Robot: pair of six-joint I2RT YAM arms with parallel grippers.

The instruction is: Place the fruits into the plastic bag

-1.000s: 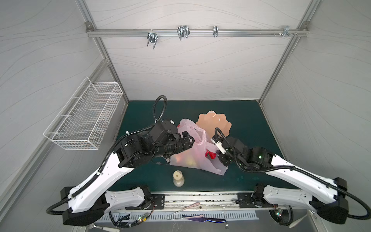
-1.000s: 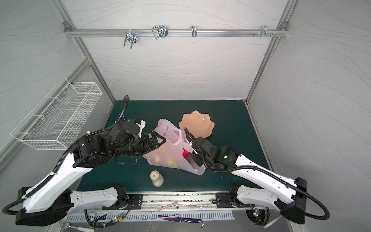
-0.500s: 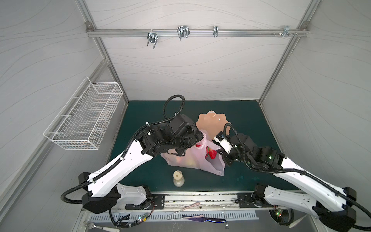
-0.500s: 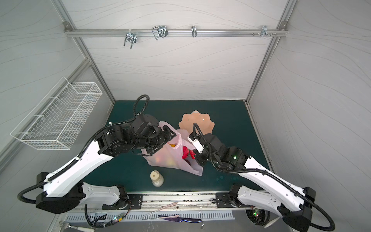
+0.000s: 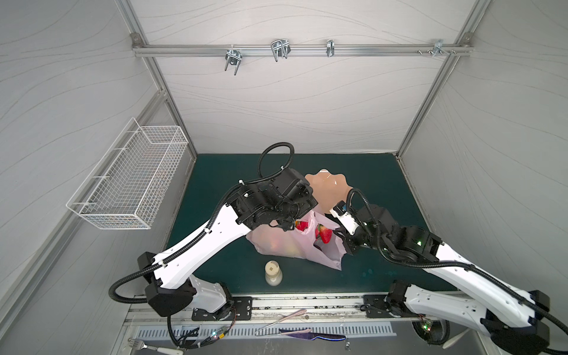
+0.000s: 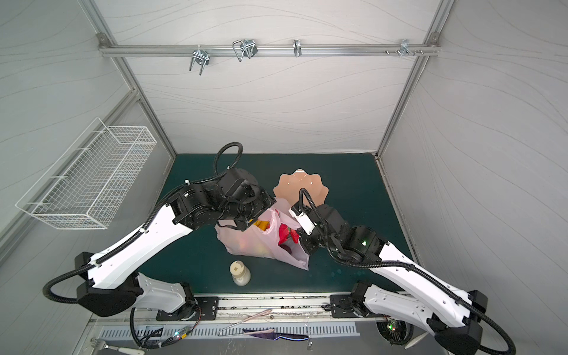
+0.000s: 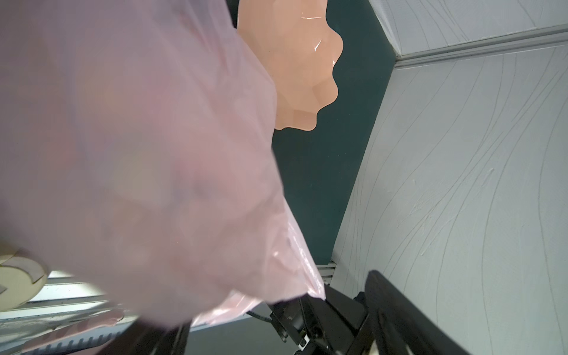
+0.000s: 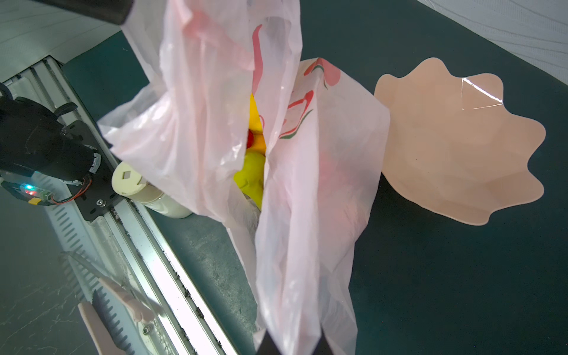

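Pink plastic bag (image 5: 276, 242) pinched at right rim by closed right gripper (image 5: 345, 244), propping mouth open for fruits (image 8: 252, 175); left gripper (image 5: 287, 226) wide open.

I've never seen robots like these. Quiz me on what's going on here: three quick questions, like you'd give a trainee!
1. True or false: the peach dish holds fruit.
2. The right gripper is shut on: A the peach dish, B the pink bag, C nothing?
3. What stands upright on the green mat near the bag?
Key: 1 false, it is empty. 2 B. 3 a cream bottle.
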